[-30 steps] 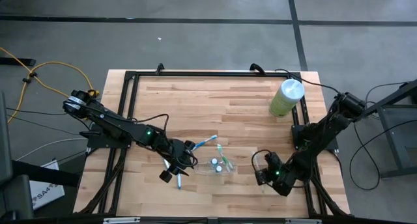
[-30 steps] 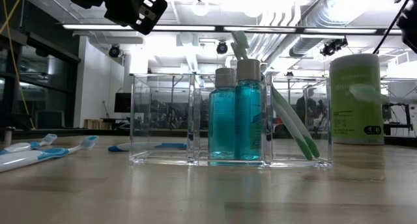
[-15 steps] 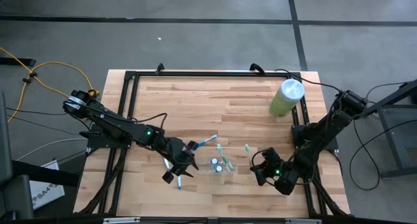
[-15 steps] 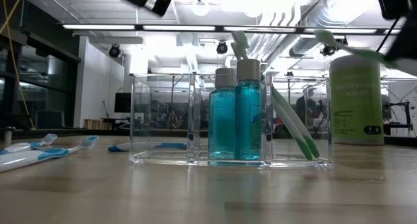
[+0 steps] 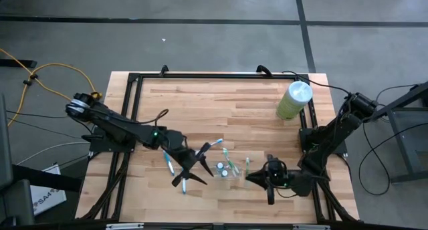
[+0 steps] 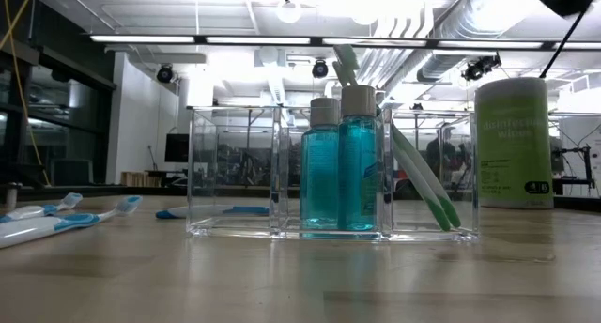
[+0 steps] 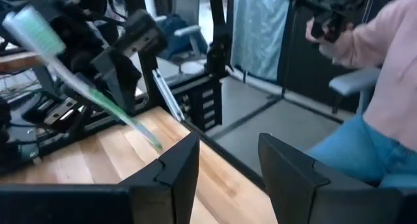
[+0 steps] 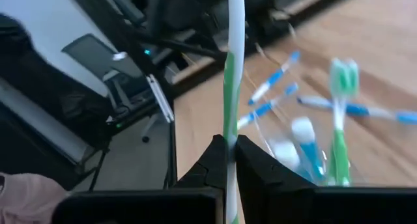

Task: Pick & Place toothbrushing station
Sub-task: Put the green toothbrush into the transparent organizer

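I see the toothbrushing station (image 6: pixel 331 173) as a clear rectangular tray, upright and level on the wood table, split into compartments. Middle compartment: two teal bottles (image 6: pixel 340 163) with pale caps, standing side by side. The compartment toward 3 o'clock holds green toothbrushes (image 6: pixel 421 182) leaning aslant. From overhead the station (image 5: pixel 227 171) sits toward 6 o'clock of table centre.

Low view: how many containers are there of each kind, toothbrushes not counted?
Teal bottles: 2
Clear tray: 1
Pale-green canister: 1
Total: 4
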Tool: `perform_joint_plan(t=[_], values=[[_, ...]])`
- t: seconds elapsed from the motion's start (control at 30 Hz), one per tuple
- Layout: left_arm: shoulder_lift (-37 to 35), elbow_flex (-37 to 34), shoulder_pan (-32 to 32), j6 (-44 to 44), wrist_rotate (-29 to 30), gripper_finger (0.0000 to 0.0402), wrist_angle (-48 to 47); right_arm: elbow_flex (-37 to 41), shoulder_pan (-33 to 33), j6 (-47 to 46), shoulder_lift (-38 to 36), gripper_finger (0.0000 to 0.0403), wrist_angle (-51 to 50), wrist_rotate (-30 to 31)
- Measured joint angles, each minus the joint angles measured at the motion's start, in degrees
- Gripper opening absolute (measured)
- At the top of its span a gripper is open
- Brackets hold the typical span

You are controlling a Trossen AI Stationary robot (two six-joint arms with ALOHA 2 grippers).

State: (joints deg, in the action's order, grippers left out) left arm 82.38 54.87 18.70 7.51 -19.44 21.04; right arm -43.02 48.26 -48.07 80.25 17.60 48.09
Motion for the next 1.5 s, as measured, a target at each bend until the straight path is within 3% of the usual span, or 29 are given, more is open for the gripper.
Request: perform_joint_plan(t=[0.23,0.5,0.97,1.5], values=[[6.2,0.0,-3.6,-4.8,-5.6,0.0160,13.3,0.0,-3.3,10.8,0.0,0.0006,4.8,-3.3],[10.8,0.0,-7.9,-10.6,-5.7,0.0180,23.2,0.0,-6.1,16.8,0.0,0.0006,7.1,-6.7],[15.9,0.0,-11.5,-14.5,-5.9,0.0181,31.4,0.0,-10.1,20.8,0.0,0.0006,8.8,-12.0],[15.9,0.0,-12.4,-13.6,-7.2,0.0181,33.2,0.0,-16.9,21.4,0.0,0.0005,8.8,-21.0]])
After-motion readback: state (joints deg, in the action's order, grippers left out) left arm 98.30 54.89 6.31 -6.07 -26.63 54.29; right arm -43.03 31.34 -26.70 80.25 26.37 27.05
